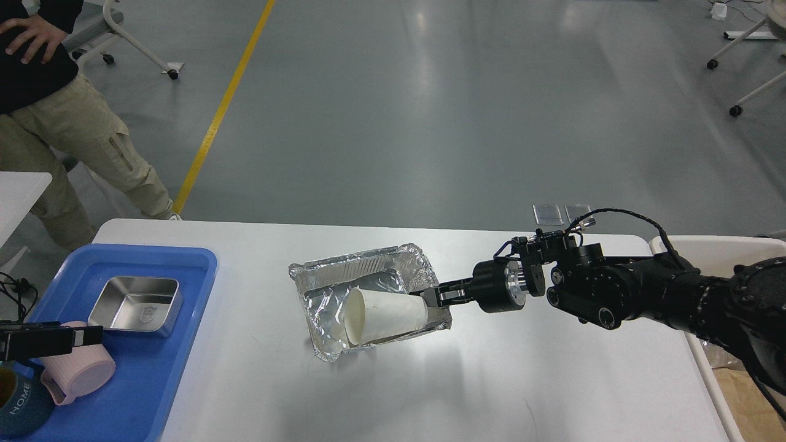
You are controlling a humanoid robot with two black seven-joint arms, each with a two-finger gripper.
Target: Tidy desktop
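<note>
The white desktop (491, 380) fills the lower view. A crumpled foil tray (362, 270) is held up above its middle with a white paper cup (384, 314) lying on its side inside, mouth to the left. My right gripper (435, 296) reaches in from the right and is closed on the foil tray's right rim, next to the cup's base. My left gripper (86, 335) lies low at the far left edge, over a pink mug (77, 371). It looks dark and end-on, and its fingers cannot be told apart.
A blue tray (153, 368) at the left holds a steel box (136, 306), the pink mug and a dark blue cup (21, 405). A beige bin (712, 248) stands off the right edge. A person (61, 123) stands at the far left.
</note>
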